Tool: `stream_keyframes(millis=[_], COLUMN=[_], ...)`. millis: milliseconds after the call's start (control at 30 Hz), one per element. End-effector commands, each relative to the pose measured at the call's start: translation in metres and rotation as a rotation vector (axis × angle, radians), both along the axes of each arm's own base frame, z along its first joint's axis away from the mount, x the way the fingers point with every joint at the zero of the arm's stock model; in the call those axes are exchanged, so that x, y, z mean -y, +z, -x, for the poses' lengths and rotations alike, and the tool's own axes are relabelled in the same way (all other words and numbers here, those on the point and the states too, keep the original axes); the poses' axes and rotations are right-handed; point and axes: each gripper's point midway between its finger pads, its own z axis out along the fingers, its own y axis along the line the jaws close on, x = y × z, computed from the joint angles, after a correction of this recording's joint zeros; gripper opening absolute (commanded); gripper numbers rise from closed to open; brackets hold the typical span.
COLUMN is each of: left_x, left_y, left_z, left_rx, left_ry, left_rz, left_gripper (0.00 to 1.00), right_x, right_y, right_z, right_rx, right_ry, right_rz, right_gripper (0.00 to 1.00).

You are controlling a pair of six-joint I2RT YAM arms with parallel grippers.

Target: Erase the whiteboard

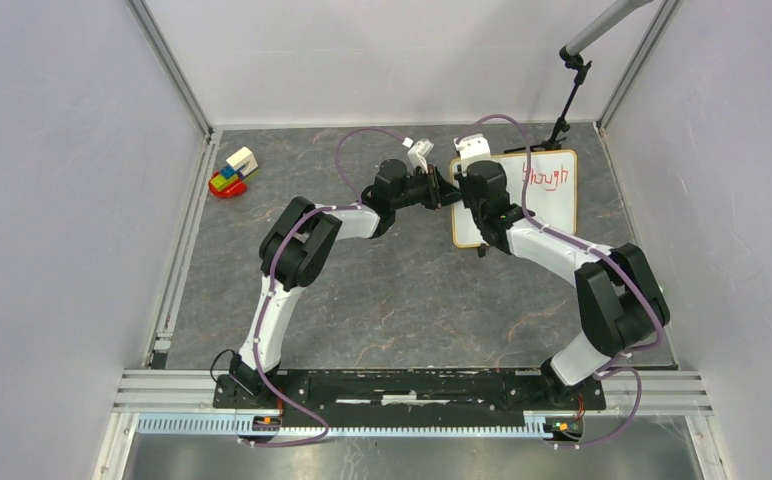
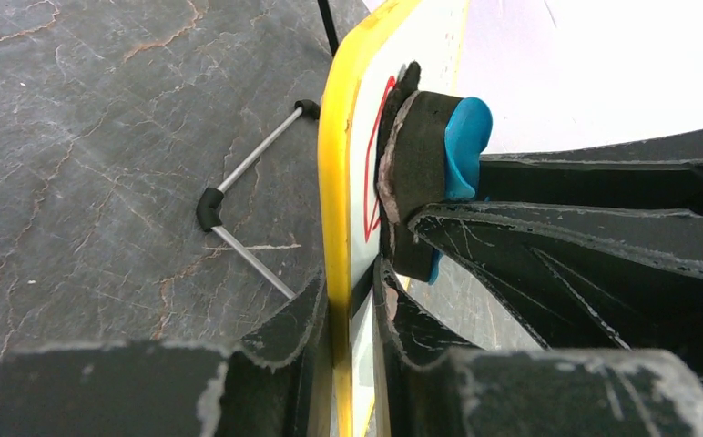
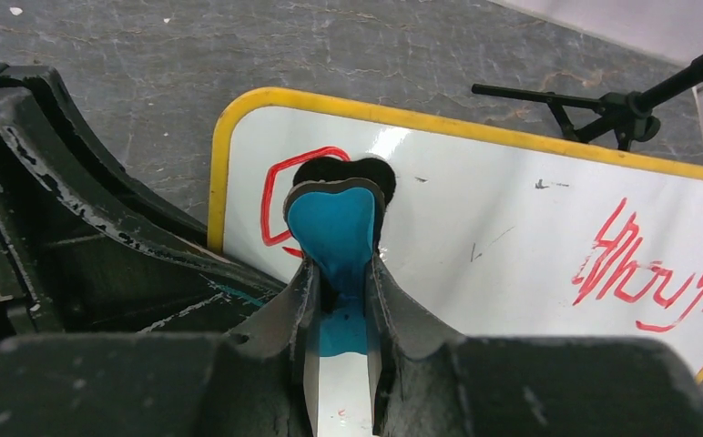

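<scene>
The whiteboard (image 1: 552, 205) lies right of centre on the table, with red handwriting along its top. My left gripper (image 1: 449, 192) is shut on its left edge; in the left wrist view the yellow frame (image 2: 334, 182) sits between the jaws of this gripper (image 2: 352, 291). My right gripper (image 1: 482, 195) is shut on the blue eraser (image 3: 334, 228) and presses its black felt side onto the board (image 3: 512, 209) over a red outlined shape (image 3: 275, 196). The eraser also shows in the left wrist view (image 2: 434, 168). Red writing (image 3: 648, 273) lies to the right.
A red toy with coloured blocks (image 1: 232, 172) sits far left. A black stand (image 1: 562, 120) rises behind the board, its feet (image 3: 603, 109) on the table; thin metal legs (image 2: 248, 209) lie beneath the board. Enclosure walls ring the table.
</scene>
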Motion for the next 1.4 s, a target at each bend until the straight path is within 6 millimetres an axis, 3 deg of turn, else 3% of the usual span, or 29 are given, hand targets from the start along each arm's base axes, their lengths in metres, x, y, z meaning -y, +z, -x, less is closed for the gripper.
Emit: stream_keyframes(millis=[0,100,167,267,433,500,600,667,800,967,1100,1233,1367], left_x=[0.003,0.003,0.002,0.000,-0.006,-0.006,-0.004,-0.002,-0.001,0.000,-0.002,-0.002,-0.004], left_y=[-0.003,-0.002,0.001,0.005,0.006,0.001,-0.001,-0.004,-0.008,-0.011,-0.015,-0.020,-0.021], left_z=[0.007,0.007,0.008,0.010,0.012,0.012,0.011,0.011,0.008,0.008,0.006,0.003,0.002], left_rx=[0.040,0.033,0.033,0.034,0.004,-0.010,-0.023,-0.033,-0.038,-0.031,-0.034,-0.044,-0.045], left_ry=[-0.028,-0.028,-0.029,-0.027,-0.029,-0.027,-0.031,-0.034,-0.026,-0.022,-0.008,0.001,0.014], left_rz=[-0.066,-0.059,-0.048,-0.026,0.018,0.017,0.029,0.032,0.014,-0.023,-0.043,-0.056,-0.074], left_gripper=[0.02,0.03,0.12,0.30,0.45,0.43,0.31,0.19,0.06,0.02,0.02,0.02,0.02], right_x=[0.030,0.057,0.064,0.065,0.053,0.046,0.031,0.017,-0.017,-0.030,-0.005,0.038,0.072], right_y=[0.015,0.011,0.008,0.007,0.007,0.010,0.013,0.014,0.012,0.010,0.019,0.012,0.007], right_z=[-0.014,-0.008,-0.003,0.003,0.005,0.004,0.004,0.005,0.007,-0.003,-0.009,-0.016,-0.011], right_rx=[0.034,0.023,0.024,0.026,0.019,0.026,0.031,0.030,0.030,0.014,0.039,-0.012,-0.026], right_ry=[-0.069,-0.115,-0.120,-0.112,-0.065,-0.048,-0.013,0.021,0.100,0.118,0.002,-0.103,-0.178], right_rz=[0.046,0.004,-0.015,-0.020,-0.046,-0.043,-0.047,-0.046,-0.049,-0.050,-0.004,0.002,-0.004], right_gripper=[0.00,0.00,0.00,0.00,0.00,0.00,0.00,0.00,0.00,0.00,0.00,0.00,0.00])
